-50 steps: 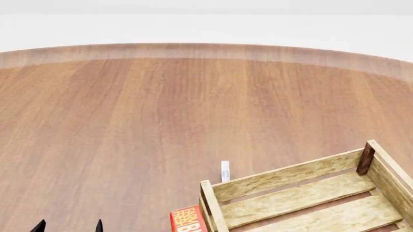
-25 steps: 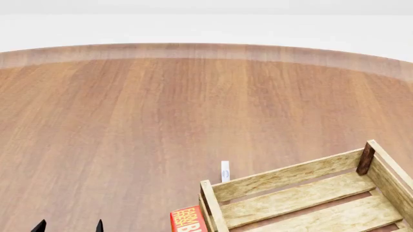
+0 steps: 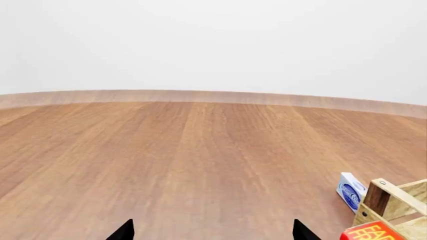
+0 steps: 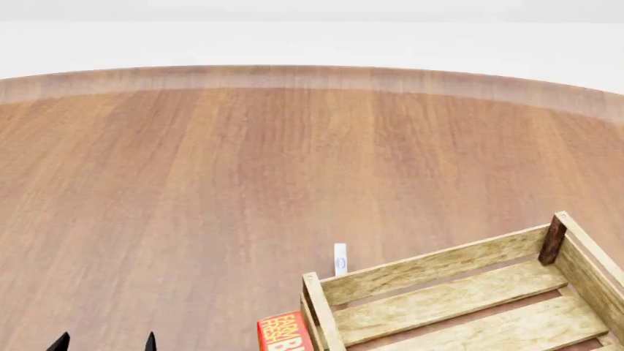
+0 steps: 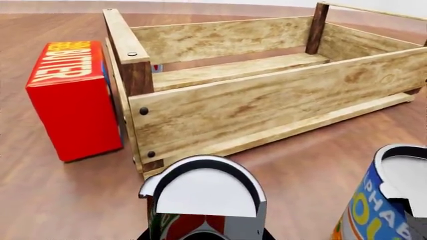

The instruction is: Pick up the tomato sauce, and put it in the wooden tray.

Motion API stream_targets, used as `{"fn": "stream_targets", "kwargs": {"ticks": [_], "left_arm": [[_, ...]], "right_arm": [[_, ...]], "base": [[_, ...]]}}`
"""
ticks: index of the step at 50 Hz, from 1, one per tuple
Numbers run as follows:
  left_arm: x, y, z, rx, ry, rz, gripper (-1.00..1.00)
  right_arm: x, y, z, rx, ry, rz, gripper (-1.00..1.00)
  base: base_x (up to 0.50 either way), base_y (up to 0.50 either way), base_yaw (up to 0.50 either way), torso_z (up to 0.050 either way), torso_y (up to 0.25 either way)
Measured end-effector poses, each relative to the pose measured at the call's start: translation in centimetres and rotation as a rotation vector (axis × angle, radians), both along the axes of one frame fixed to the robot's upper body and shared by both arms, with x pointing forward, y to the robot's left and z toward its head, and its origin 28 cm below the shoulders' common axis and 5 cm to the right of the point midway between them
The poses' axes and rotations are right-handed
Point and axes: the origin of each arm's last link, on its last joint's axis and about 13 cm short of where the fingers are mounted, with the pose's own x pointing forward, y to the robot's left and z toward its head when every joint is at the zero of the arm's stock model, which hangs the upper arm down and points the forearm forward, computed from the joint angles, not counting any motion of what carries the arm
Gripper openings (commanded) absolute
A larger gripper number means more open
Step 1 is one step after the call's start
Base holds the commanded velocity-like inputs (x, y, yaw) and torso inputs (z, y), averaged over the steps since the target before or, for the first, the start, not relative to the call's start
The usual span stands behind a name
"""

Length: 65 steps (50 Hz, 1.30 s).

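We are seeing the tomato sauce point(image 5: 200, 200) right before our right gripper, its grip hidden, wooden tray point(image 5: 267, 105) beyond, left gripper point(image 3: 212, 232) hanging spread and empty.

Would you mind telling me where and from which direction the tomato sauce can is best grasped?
Grip the tomato sauce across its round side wall, just below the silver top, coming from the side away from the wooden tray. It stands upright, and the blue-and-yellow can stands close beside it, so keep the fingers off that flank.
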Motion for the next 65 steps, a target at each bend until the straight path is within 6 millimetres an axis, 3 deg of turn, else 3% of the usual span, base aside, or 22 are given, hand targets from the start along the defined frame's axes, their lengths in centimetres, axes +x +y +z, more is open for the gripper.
{"fn": "stream_targets", "kwargs": {"ticks": [23,41,65], "left_arm": [[0.0,0.1,-0.1,0.001,0.001,0.0,1.0],[0.0,0.1,-0.1,0.001,0.004,0.0,1.0],[0.0,0.0,-0.1,0.002,0.006,-0.001,1.0]], "right_arm": [[-1.5,0.3,3.1,-0.034,-0.171,0.009,-1.0],[-1.8,0.4,8.0,-0.052,-0.395,0.014,-1.0],[2.1,-0.6,12.1,-0.051,-0.487,-0.045,-1.0]], "base": [[0.0,0.0,0.0,0.0,0.0],[0.0,0.0,0.0,0.0,0.0],[0.0,0.0,0.0,0.0,0.0]]}}
